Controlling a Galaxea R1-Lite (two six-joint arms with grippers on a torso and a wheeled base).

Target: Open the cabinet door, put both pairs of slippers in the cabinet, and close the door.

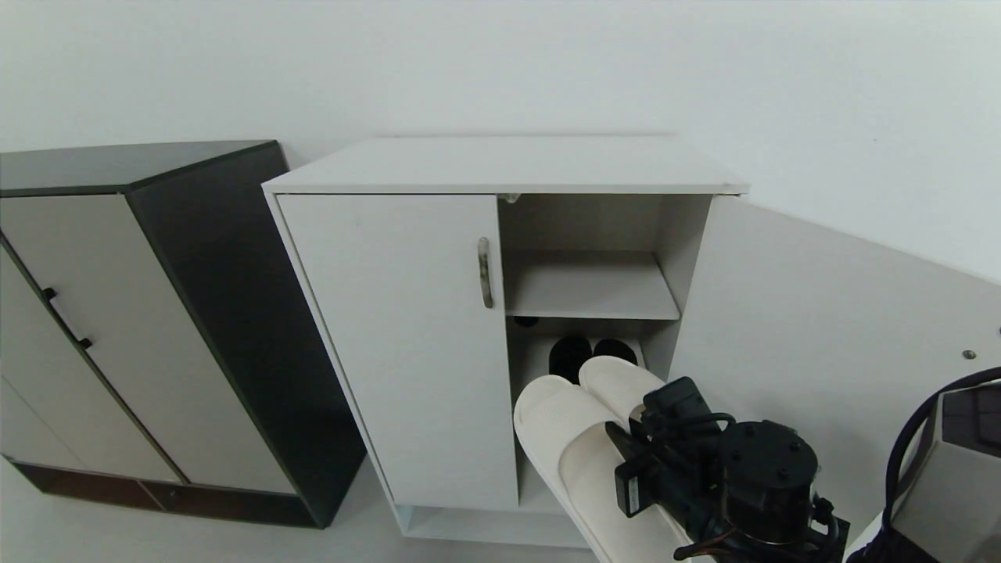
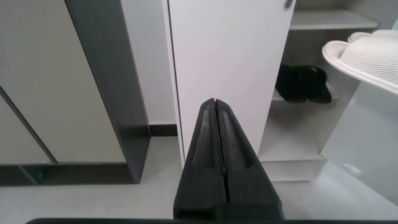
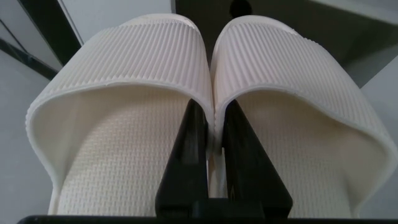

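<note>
The white cabinet (image 1: pixel 407 328) stands with its right door (image 1: pixel 821 328) swung open and its left door shut. A pair of black slippers (image 1: pixel 590 353) lies on the lower shelf inside, and the left wrist view shows the black slippers (image 2: pixel 303 84) too. My right gripper (image 3: pixel 211 130) is shut on the pair of white slippers (image 3: pixel 205 87), pinching their inner edges together. In the head view the white slippers (image 1: pixel 583 418) hang in front of the open compartment, toes toward the shelf. My left gripper (image 2: pixel 216 109) is shut on nothing, low before the shut door.
A dark cabinet (image 1: pixel 148 313) with pale doors stands to the left of the white one, with a narrow gap between them. The upper shelf (image 1: pixel 590 285) is bare. The open door bounds the right side of the opening.
</note>
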